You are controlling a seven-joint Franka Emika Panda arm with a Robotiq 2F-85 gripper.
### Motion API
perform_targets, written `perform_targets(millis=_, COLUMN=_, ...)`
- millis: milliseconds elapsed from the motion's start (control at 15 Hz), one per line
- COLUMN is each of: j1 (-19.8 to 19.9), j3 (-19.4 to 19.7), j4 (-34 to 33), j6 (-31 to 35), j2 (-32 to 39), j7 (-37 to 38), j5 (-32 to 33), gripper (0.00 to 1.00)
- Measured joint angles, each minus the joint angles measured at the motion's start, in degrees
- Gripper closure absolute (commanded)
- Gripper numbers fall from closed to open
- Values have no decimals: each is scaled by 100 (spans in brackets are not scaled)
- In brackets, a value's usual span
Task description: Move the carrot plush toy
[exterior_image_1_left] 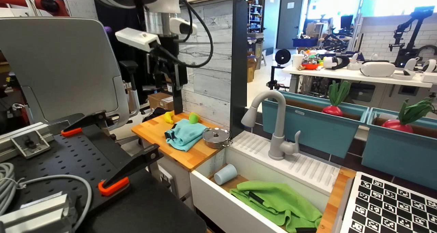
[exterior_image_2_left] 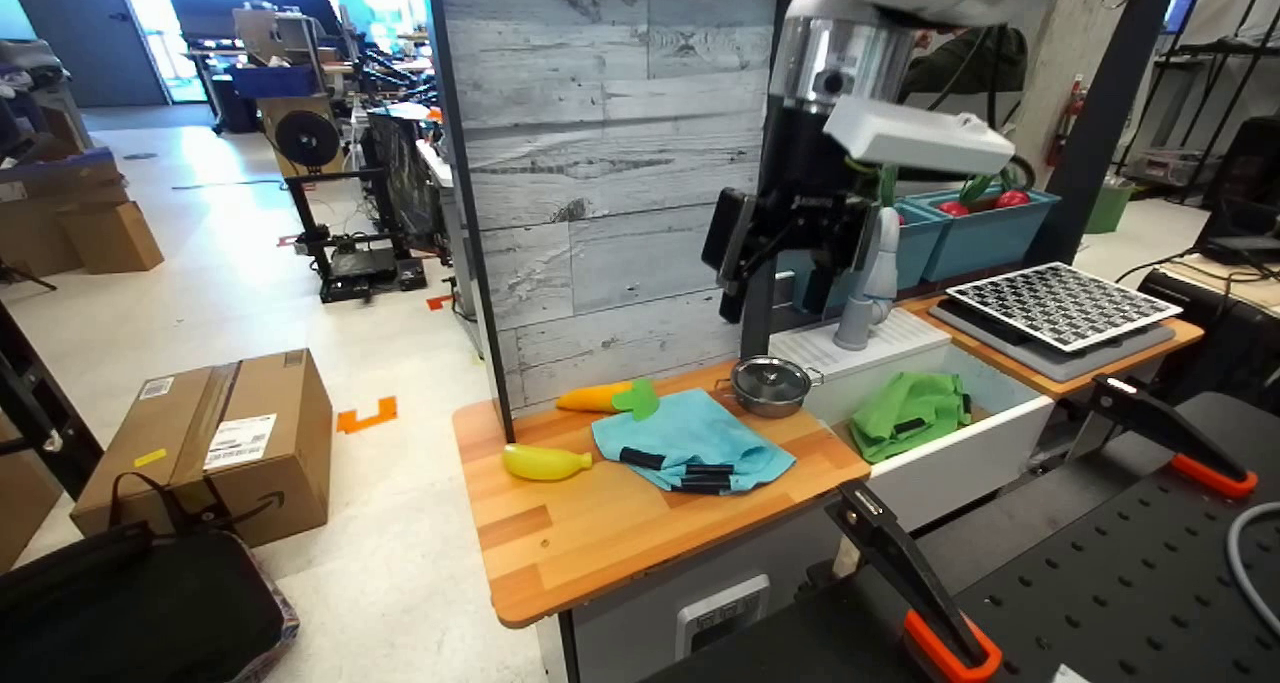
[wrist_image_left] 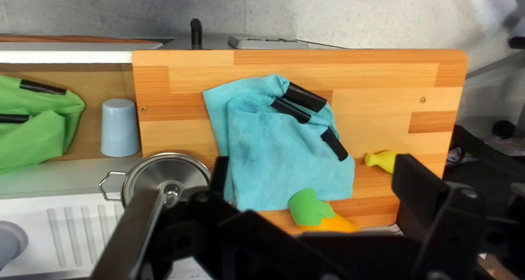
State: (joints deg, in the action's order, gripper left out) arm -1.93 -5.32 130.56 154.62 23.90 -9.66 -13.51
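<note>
Orange with green leaves, the carrot lies at the edge of the surface, just beside the panel, its leaves lapping over the edge of the blue cloth. Being plush by the task's account, it should prove light and soft, hard to break and unlikely to slip, though it may squash before a grip feels firm. Crosswise on the orange, just below the leaves, looks the best hold; taking the leaves risks folding them or catching cloth. The pincer hangs overhead, spread wide, holding nothing.
</note>
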Motion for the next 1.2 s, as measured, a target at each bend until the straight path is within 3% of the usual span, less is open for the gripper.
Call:
perform_targets(millis=533, j1=-26, j3=-57, j4=-1537, j6=336, j2=1842, j7=562, j5=51, gripper=0)
perform_targets(millis=1200, j1=-404, j3=-80, j4=-2754, j6=1321, j2=3150, j7=1095, j5=98, gripper=0)
